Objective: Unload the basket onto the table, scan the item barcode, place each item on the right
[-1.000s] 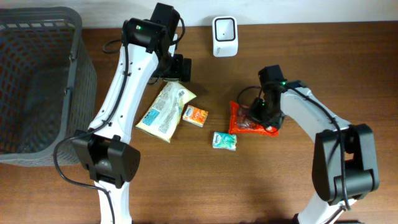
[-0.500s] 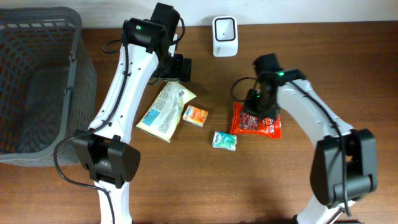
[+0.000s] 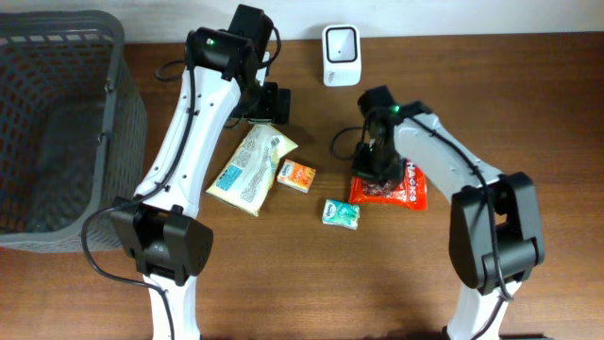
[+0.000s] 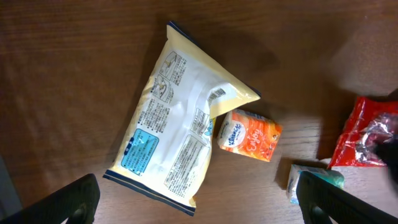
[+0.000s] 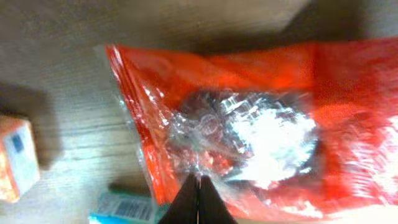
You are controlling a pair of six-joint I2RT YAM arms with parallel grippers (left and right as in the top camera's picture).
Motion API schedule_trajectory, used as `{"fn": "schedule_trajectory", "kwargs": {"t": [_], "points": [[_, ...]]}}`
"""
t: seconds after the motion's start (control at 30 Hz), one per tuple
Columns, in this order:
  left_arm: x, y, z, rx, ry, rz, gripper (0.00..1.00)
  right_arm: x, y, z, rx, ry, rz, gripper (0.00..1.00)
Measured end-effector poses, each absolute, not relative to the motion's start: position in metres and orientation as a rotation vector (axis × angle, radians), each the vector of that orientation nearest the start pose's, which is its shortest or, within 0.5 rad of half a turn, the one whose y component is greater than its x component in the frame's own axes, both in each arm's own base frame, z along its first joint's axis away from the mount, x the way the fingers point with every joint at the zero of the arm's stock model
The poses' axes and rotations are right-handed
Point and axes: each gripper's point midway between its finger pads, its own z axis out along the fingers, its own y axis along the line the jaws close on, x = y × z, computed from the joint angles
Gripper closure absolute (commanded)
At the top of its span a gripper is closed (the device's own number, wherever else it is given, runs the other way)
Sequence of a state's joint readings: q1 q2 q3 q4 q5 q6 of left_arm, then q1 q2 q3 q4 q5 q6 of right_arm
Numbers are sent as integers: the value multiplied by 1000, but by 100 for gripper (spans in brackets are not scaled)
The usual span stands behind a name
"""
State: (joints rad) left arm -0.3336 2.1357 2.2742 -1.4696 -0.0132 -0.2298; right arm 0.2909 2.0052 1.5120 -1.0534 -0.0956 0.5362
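The right gripper [image 5: 199,186] has swung left within the last second and is now over the left end of the red bag [image 3: 404,189]. The red bag, crinkly glossy film with a clear window, lies flat on the wood-grain tabletop [image 3: 283,274]; the right gripper's fingers are pressed together, tips at the window's edge. The left gripper [image 4: 196,190] hangs spread wide over a yellow pouch [image 4: 174,124].

Soft, even light from above leaves faint shadows on the worktop [image 3: 283,283]. The right wrist view is blurred, with glare whitening the red snack bag [image 5: 261,124]. The left wrist view smears at its right edge.
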Motion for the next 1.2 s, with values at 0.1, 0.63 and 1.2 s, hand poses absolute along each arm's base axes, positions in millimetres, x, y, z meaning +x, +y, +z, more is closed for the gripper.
{"fn": "schedule_trajectory", "kwargs": {"t": [0.1, 0.63, 1.2], "points": [[429, -146, 191, 149, 2905, -78, 1, 371, 101, 83, 413, 3095, 60, 96], [429, -146, 191, 148, 2906, -74, 1, 346, 36, 18, 588, 3059, -140, 90], [420, -205, 182, 360, 2890, -499, 100, 345, 6, 36, 717, 3117, 367, 96]]}}
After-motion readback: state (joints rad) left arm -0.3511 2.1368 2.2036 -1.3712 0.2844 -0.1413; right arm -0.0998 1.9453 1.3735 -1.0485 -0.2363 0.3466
